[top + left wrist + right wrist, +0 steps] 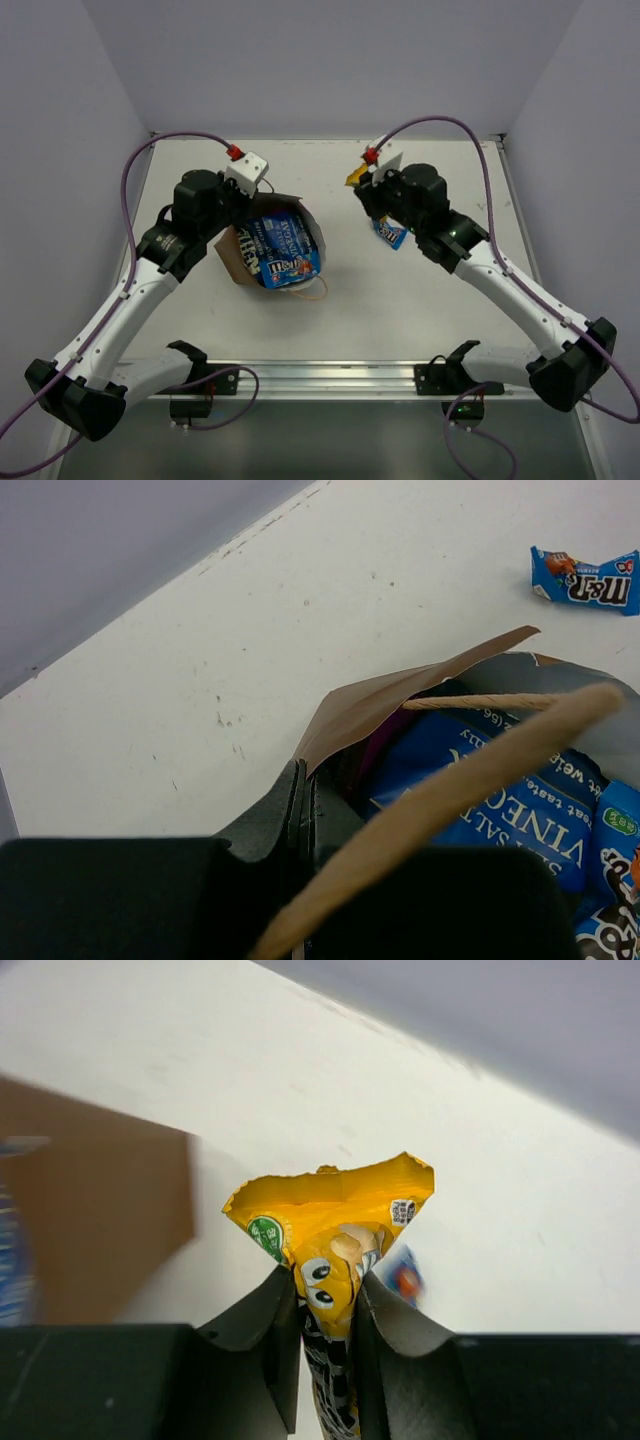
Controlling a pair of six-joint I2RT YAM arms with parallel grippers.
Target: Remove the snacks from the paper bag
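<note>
The right gripper (325, 1295), clamped on a yellow candy pack (335, 1205) at the top view's upper centre, should lower it beside the blue pack (390, 233) before releasing — the left gripper (303, 790), pinched shut on the paper bag (232, 258) rim at centre left, steadying it.

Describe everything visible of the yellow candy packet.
The yellow packet is small, shiny and crinkled, seemingly plastic film, printed with a cartoon face and a green round mark, its top edge serrated. It juts out past the fingertips, top flared, pinched between the right gripper's fingers, with nothing else seen touching it. Its lower end runs out of view.
</note>
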